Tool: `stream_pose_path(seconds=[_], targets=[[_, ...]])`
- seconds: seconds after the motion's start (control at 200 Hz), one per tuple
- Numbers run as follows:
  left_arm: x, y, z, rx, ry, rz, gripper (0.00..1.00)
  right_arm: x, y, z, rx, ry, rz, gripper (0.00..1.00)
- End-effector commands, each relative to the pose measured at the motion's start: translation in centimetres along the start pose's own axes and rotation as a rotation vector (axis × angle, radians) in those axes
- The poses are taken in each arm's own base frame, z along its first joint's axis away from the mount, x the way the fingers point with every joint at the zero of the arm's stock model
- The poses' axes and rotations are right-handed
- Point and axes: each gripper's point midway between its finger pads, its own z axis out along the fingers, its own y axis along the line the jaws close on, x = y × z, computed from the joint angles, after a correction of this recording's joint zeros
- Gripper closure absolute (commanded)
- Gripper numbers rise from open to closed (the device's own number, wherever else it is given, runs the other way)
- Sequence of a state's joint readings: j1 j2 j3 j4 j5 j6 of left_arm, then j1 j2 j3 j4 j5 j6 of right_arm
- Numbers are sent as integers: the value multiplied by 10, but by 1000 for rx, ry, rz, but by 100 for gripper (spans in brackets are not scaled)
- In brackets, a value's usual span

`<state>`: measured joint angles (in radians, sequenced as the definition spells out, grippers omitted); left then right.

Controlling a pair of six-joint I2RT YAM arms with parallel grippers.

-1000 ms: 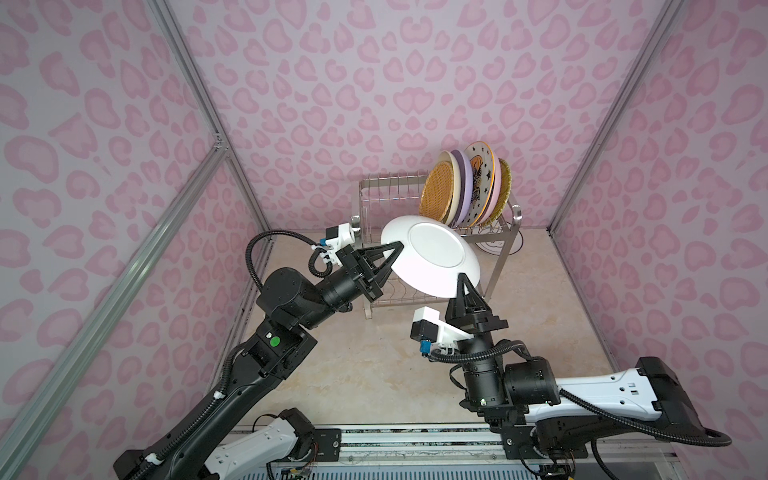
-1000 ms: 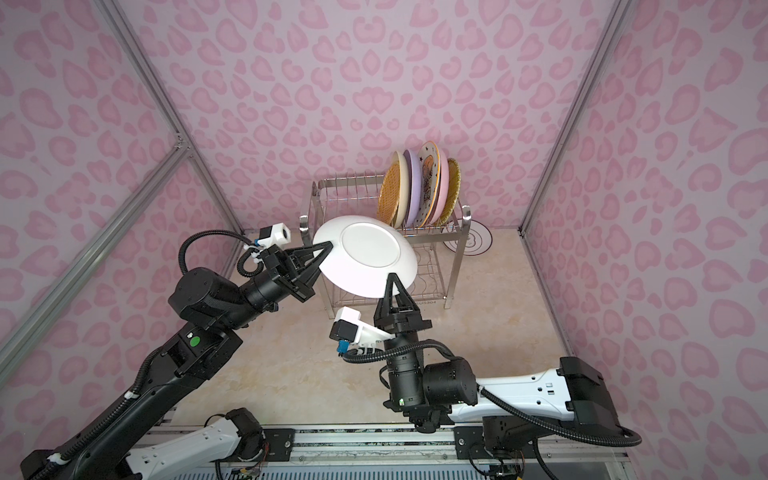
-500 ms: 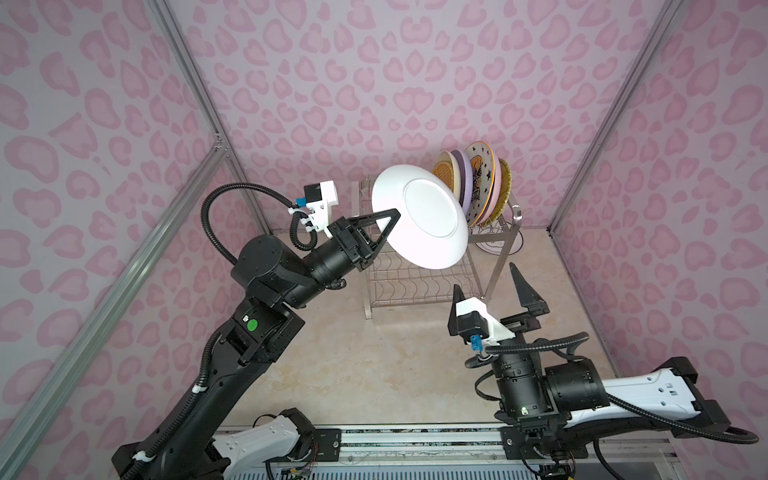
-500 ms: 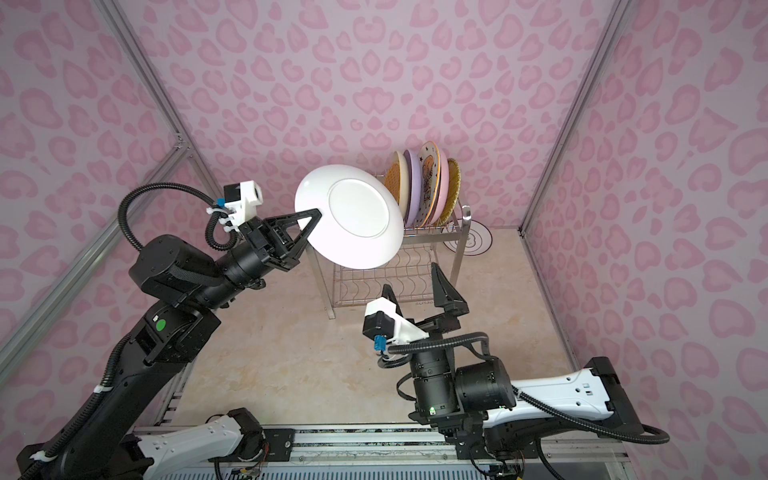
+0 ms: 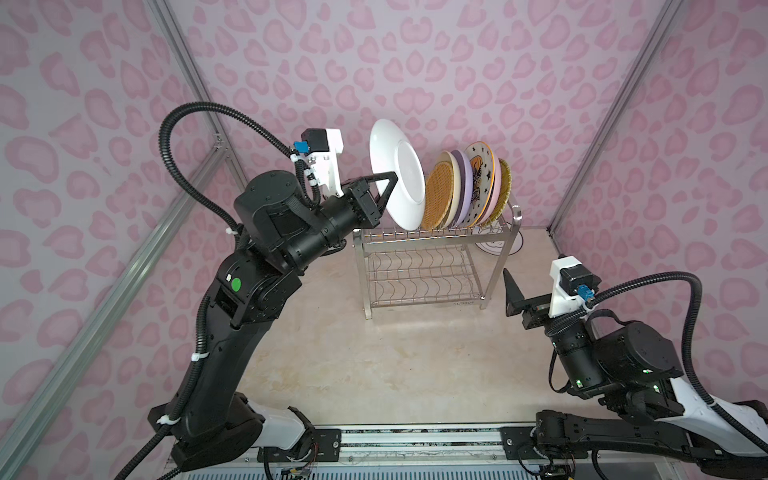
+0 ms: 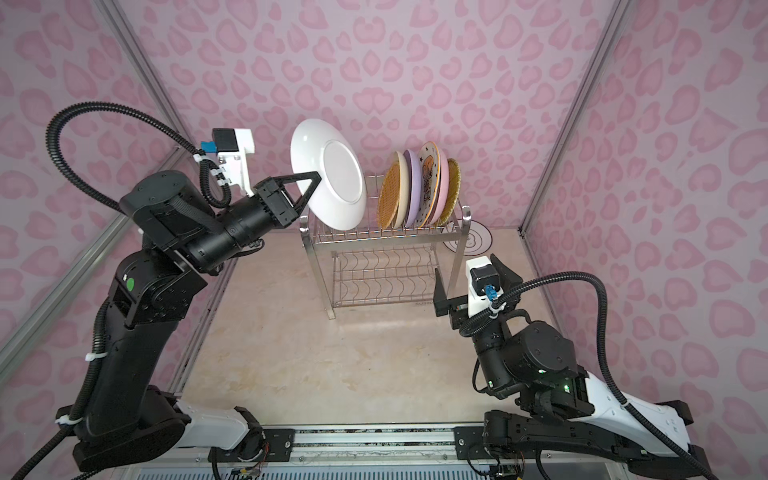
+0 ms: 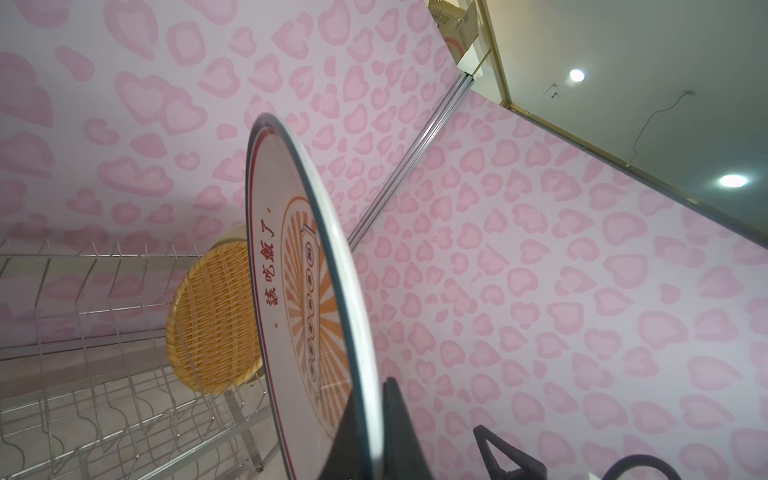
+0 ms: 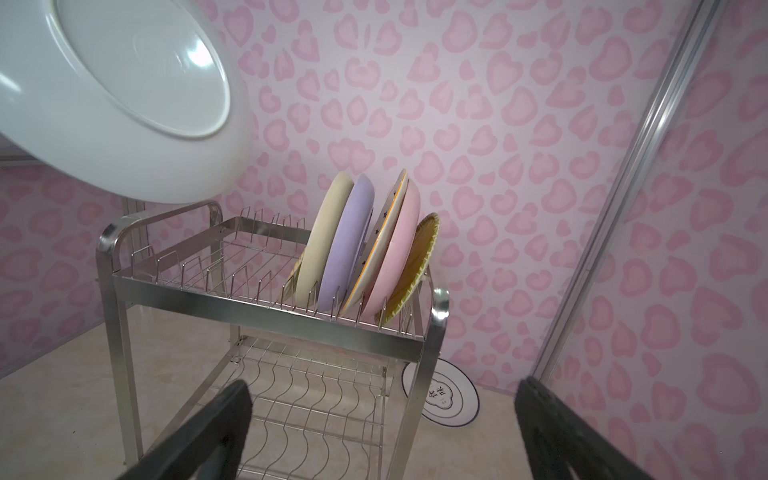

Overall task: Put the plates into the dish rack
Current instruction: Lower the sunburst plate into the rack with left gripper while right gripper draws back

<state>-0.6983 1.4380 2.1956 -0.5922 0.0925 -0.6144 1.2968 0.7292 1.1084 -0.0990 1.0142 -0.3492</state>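
My left gripper (image 5: 392,179) is shut on the rim of a white dark-rimmed printed plate (image 5: 397,174). It holds the plate nearly upright above the left part of the dish rack (image 5: 419,266) top tier. In the left wrist view the rim (image 7: 365,374) sits pinched between my fingers. Several plates stand in the right slots: wicker (image 5: 436,195), cream (image 8: 324,237), lilac (image 5: 465,183), star-patterned (image 5: 482,174), pink (image 5: 496,195) and a second wicker (image 8: 419,257). My right gripper (image 8: 384,386) is open and empty, well above the table off the rack's right front.
Another white dark-rimmed printed plate (image 5: 494,247) lies flat on the table behind the rack's right leg. The rack's lower tier (image 8: 316,399) of wavy wires holds nothing. Pink patterned walls with metal corner posts (image 5: 615,116) close in the back and sides.
My right gripper opened, let go of the white plate's lower rim and drew back to the right. My left arm raised the plate and turned it upright over the rack.
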Motion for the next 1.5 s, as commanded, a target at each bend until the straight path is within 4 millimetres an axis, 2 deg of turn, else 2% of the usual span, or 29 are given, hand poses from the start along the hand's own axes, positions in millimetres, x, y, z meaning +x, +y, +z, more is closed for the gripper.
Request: stream_pose_path(seconds=[0.0, 0.255, 0.375, 0.545, 0.68, 0.836, 0.896, 1.496], targets=[[10, 16, 16, -75, 61, 125, 97, 28, 11, 3, -63, 73, 60, 1], [26, 49, 55, -185, 90, 167, 97, 53, -3, 7, -54, 114, 134, 1], [41, 57, 76, -184, 125, 162, 97, 61, -5, 8, -56, 127, 148, 1], [45, 61, 92, -179, 117, 161, 97, 70, -1, 10, -65, 145, 150, 1], [40, 66, 95, -211, 89, 161, 97, 77, 2, 11, -74, 158, 153, 1], [18, 43, 82, -181, 2, 183, 97, 84, 4, 12, -77, 171, 151, 1], [17, 36, 82, -165, -12, 188, 97, 85, 4, 12, -76, 171, 154, 1], [52, 70, 114, -264, 49, 187, 97, 90, 3, 10, -82, 183, 181, 1]])
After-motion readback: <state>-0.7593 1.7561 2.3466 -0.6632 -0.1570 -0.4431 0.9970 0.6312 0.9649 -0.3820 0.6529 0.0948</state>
